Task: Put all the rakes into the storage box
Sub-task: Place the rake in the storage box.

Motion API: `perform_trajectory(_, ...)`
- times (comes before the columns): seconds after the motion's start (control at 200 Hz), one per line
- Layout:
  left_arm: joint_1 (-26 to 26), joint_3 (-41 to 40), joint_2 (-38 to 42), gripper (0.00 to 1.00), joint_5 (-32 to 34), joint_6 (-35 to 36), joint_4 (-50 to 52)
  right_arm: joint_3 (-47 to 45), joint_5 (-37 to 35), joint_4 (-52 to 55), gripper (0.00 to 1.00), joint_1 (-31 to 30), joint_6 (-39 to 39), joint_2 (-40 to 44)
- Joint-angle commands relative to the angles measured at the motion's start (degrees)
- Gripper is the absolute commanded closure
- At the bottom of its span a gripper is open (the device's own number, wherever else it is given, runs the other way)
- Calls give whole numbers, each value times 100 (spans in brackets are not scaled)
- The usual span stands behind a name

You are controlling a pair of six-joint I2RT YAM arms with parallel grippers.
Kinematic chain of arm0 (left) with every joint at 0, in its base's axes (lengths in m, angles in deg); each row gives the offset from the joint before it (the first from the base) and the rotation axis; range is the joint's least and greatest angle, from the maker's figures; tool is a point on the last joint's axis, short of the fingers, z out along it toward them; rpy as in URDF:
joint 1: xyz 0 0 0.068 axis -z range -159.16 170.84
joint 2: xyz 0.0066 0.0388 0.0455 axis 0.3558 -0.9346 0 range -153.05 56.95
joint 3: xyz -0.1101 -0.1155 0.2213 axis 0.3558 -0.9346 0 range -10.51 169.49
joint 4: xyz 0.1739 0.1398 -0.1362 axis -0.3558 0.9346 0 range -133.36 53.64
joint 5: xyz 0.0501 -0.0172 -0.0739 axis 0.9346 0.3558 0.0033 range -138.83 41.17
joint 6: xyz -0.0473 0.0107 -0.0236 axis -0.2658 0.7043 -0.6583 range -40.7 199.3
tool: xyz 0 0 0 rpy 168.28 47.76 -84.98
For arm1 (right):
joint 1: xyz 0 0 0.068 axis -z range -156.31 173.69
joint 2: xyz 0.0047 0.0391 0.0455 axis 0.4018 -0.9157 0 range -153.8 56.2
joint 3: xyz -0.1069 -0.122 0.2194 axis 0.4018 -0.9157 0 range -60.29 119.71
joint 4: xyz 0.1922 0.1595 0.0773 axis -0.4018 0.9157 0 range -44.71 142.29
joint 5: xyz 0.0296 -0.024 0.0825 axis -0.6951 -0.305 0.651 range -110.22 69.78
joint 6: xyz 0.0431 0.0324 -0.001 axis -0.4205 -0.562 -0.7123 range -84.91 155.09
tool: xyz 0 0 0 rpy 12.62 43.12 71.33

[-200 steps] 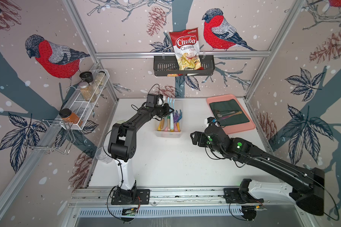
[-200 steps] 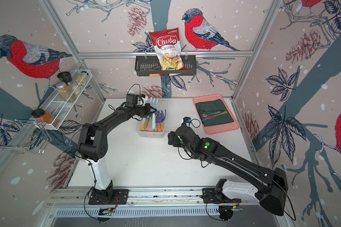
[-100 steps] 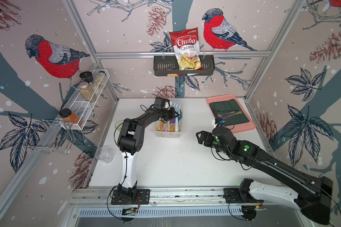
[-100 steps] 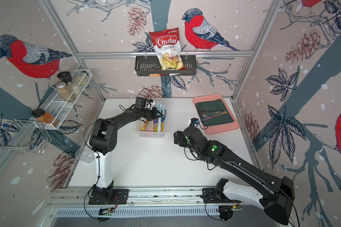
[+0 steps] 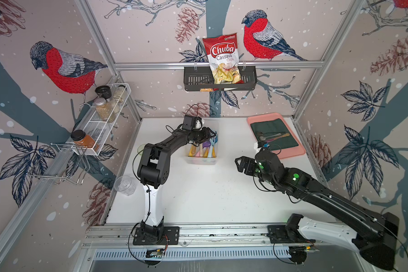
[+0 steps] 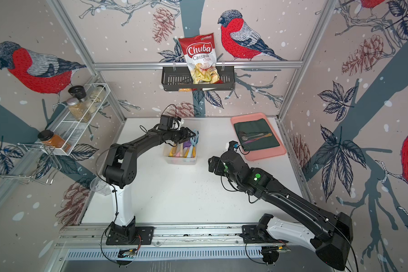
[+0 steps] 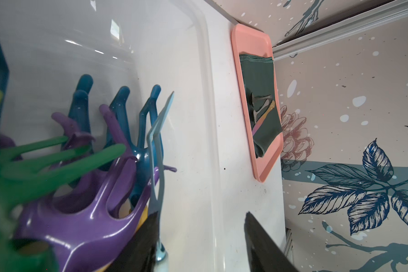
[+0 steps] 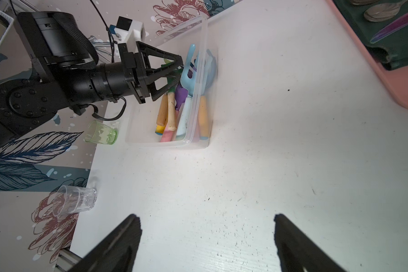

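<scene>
Counter [image 5: 198, 202] white, scuffed. Nearest, right hand [image 5: 238, 164] hovers above it, well apart from the storage box [image 5: 200, 160]; the right wrist view shows its fingers [image 8: 127, 235] spread wide with only counter between them. Clear glass [image 5: 125, 186] sits at the counter's left edge; small green glass [image 8: 100, 133] stands near that same edge, well apart from the box. Storage box is clear plastic, mid-counter, and holds several toy garden tools with handles toward the near end. Rake [image 8: 189, 70], light blue head and pale handle, is inside the box along the wall on the right-arm side, head toward the far end. Left hand [image 5: 211, 136] reaches over the box's far end, jaws apart: in the left wrist view one finger [image 7: 146, 237] touches the rake's neck and the other stands clear, so no grip. Purple tool head [image 7: 80, 221], green tool head [image 7: 33, 164] and dark blue tool head [image 7: 141, 141] crowd beside the rake. Farther right, pink tray [image 5: 292, 154] carries green cloth [image 5: 264, 127] and spoons [image 5: 272, 136]. On the rear wall, black basket [image 5: 193, 80] holds chips bag [image 5: 223, 58].
</scene>
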Motion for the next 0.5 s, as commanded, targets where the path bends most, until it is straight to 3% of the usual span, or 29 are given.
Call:
perform_trajectory(0.0, -21, -160, 387, 38, 246, 69, 16, -25, -13, -15, 9, 18, 90, 56)
perform_trajectory(0.13, -111, -490, 992, 22, 464, 76, -47, -51, -37, 25, 8, 126, 158, 123)
perform_trajectory(0.19, -190, -721, 1357, 4, 614, 132, -150, -43, -118, 71, 2, 216, 210, 171)
perform_trajectory(0.335, -482, -1199, 2190, 3, 1263, 517, -66, -91, -426, 111, 0, 556, 305, 356)
perform_trajectory(0.495, -1013, -2329, 3178, 3, 2237, 777, -527, -442, -898, -1, 0, 1417, 523, 526)
